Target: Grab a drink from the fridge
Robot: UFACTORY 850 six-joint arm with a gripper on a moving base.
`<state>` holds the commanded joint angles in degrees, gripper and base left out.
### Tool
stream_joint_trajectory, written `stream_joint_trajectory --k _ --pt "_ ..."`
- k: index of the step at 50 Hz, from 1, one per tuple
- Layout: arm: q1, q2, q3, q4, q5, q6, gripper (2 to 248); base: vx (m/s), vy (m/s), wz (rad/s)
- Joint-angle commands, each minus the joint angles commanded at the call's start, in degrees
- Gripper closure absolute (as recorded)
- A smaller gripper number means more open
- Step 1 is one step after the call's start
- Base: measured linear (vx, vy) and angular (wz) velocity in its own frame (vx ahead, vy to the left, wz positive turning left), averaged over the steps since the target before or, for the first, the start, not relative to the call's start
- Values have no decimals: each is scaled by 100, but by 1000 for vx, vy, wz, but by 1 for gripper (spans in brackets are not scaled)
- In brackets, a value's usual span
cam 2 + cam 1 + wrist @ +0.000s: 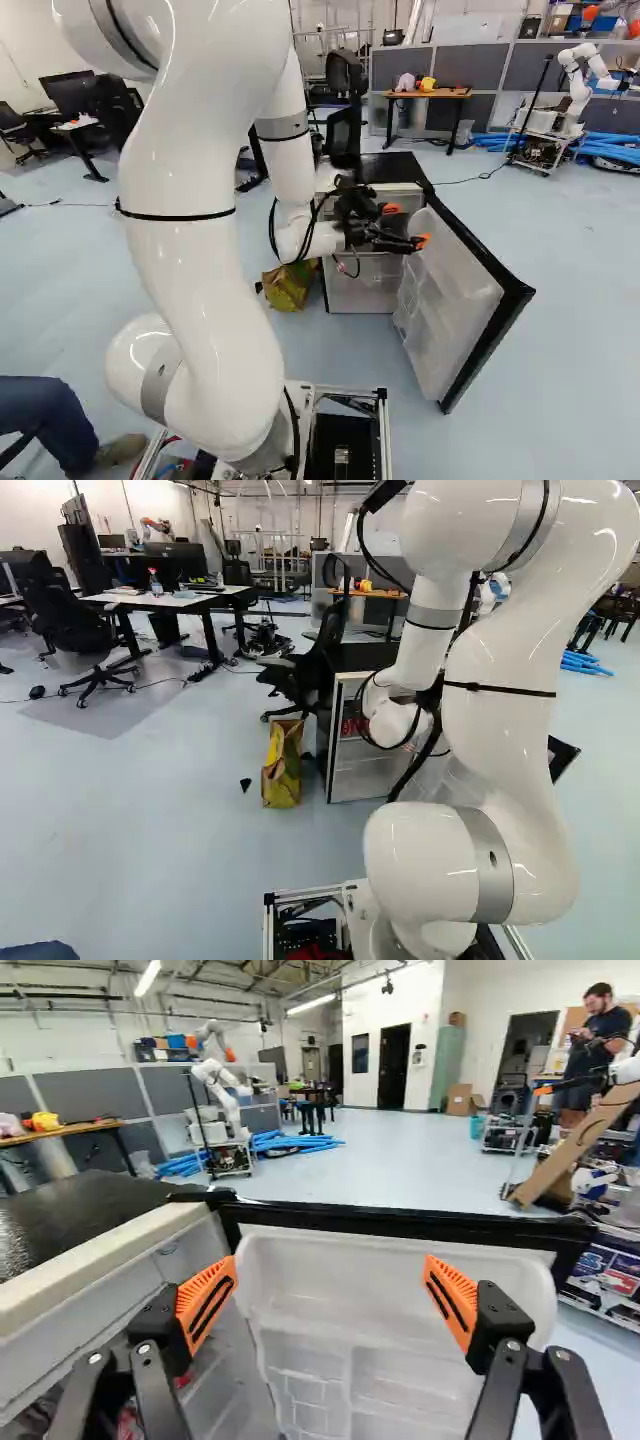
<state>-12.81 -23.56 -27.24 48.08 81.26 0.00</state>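
Red items (350, 726) sit inside the fridge (360, 290), partly hidden; whether they are the drinks is too unclear to tell. In the wrist view they show low in the cabinet, outside the gap between the fingers, beyond and below the finger on the cabinet side. The black gripper (407, 224) is at the fridge's open front, its two orange-padded fingers spread wide with nothing held between them. Seen from the wrist, the white inner side of the fridge door (390, 1280), with moulded shelves, fills the space beyond and between the fingertips. The door stands swung open, at the right of the fridge in the right base view. A crumpled yellow and brown bag (282, 765) stands on the floor beside the fridge, with a black office chair (312, 670) near it. Farther off are a small wooden-topped table (425, 94), another robot (578, 80) and blue tubes (610, 147).
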Motion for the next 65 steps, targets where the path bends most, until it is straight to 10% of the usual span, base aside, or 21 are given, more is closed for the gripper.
stream_joint_trajectory --k 65 --pt "-326 -1278 -524 -3915 -177 0 3 0 0 0"
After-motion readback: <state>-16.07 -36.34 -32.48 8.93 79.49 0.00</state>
